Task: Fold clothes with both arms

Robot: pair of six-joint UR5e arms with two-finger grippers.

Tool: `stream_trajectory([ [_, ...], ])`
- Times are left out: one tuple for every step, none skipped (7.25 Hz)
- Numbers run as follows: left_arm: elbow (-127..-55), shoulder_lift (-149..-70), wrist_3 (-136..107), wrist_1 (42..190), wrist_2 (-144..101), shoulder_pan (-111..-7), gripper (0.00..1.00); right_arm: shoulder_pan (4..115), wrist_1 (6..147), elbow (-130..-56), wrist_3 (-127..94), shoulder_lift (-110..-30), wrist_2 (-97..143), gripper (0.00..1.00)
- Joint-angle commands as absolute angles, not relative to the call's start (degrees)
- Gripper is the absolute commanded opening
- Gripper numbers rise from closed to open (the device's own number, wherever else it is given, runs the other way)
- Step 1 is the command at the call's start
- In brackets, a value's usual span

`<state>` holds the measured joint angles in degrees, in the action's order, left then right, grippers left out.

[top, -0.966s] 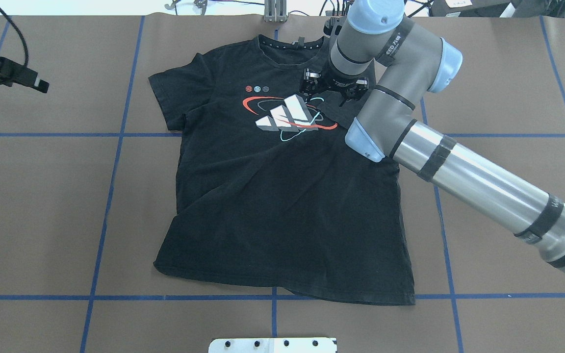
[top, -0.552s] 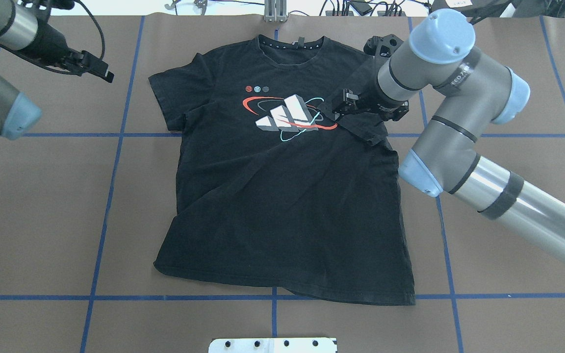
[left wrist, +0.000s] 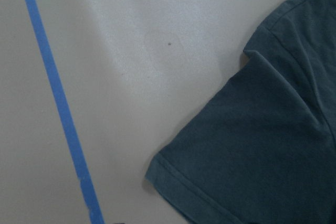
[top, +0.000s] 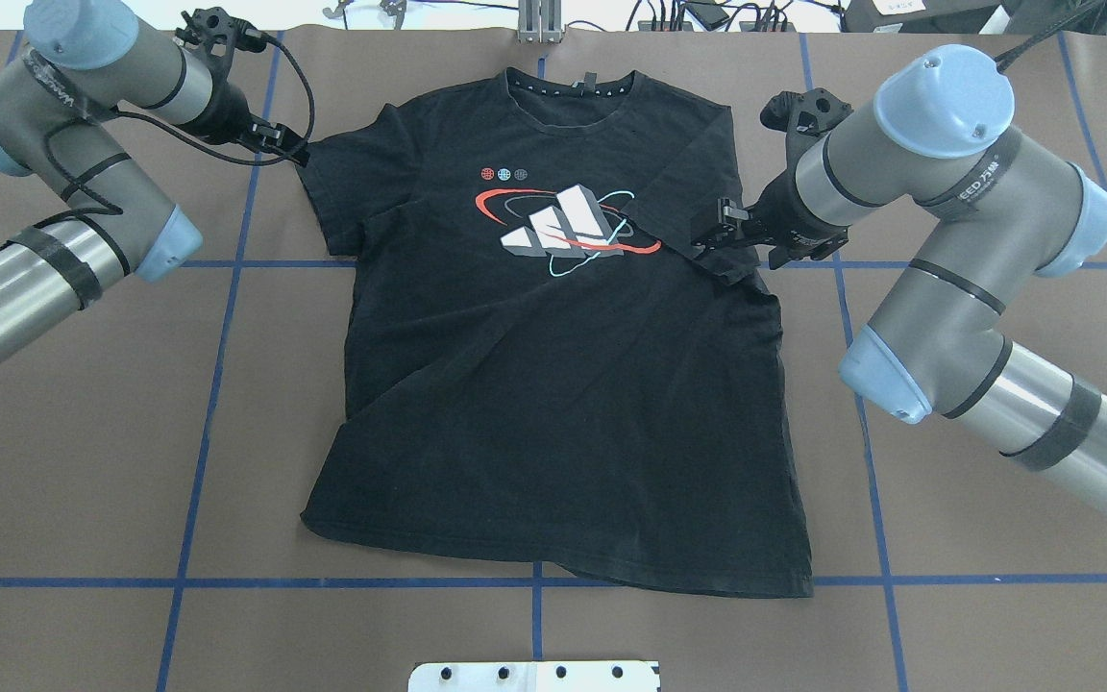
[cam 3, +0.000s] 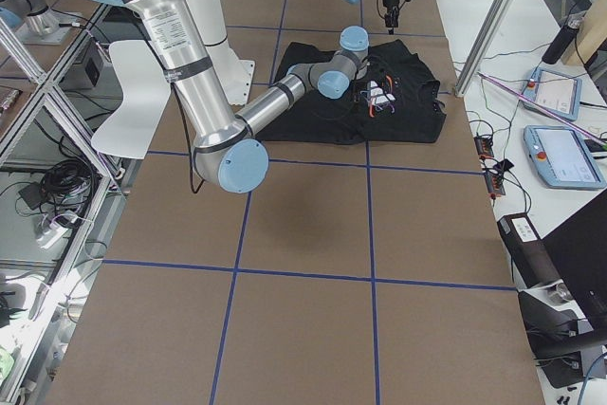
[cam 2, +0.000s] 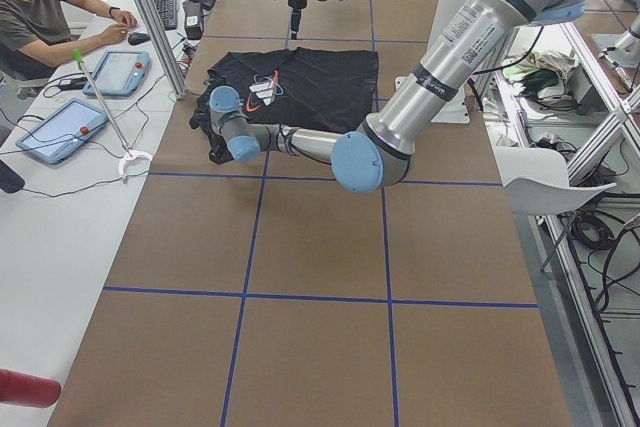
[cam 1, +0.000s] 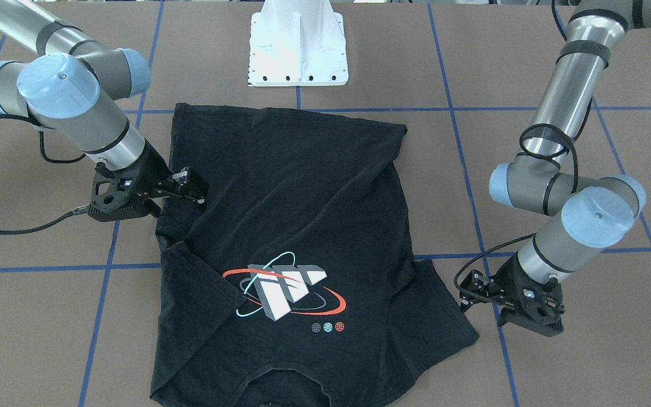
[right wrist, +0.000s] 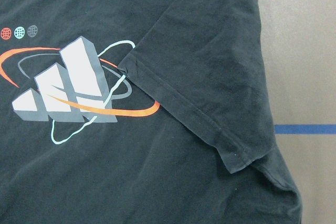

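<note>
A black T-shirt (top: 553, 404) lies flat and face up, collar at the far edge, with a white, red and cyan graphic (top: 563, 231) on the chest. Its right sleeve (top: 698, 192) is folded inward over the chest, and the fold also shows in the right wrist view (right wrist: 210, 77). My right gripper (top: 722, 226) hovers open just over that fold's outer edge, holding nothing (cam 1: 192, 189). The left gripper (top: 280, 144) sits open beside the left sleeve (left wrist: 252, 145), just outside its hem (cam 1: 472, 291).
Brown table covering (top: 83, 432) carries a grid of blue tape lines (top: 217, 384). The white mounting base (cam 1: 297, 51) stands at the near edge. A metal bracket (top: 539, 24) sits beyond the collar. A person (cam 2: 40, 17) sits at a side desk with tablets.
My right arm drew back to the right off the chest, leaving the right sleeve folded on the shirt. My left arm swung in from the left to the left sleeve.
</note>
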<state>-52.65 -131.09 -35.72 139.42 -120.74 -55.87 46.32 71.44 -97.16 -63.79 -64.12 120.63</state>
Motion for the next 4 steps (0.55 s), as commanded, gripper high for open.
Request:
stream_trajectory([
  [-45.21,-134.03,-35.86,144.55,-119.53,-55.55,0.64,46.67,71.37,-97.9,-63.72,-65.73,120.41,1.0],
  [-42.65,-135.16,-36.03,146.06,-119.53,-55.55,0.59,47.19,71.37,-98.43,-63.72,-66.26,120.41,1.0],
  [-41.15,-135.87,-36.64,146.34,-119.53,-55.55,0.56,47.2,71.37,-98.79,-63.72,-66.53,120.32,1.0],
  [-39.39,-137.18,-36.82,147.38,-119.36,-55.55,0.52,47.28,71.37,-98.79,-63.72,-66.62,120.32,1.0],
])
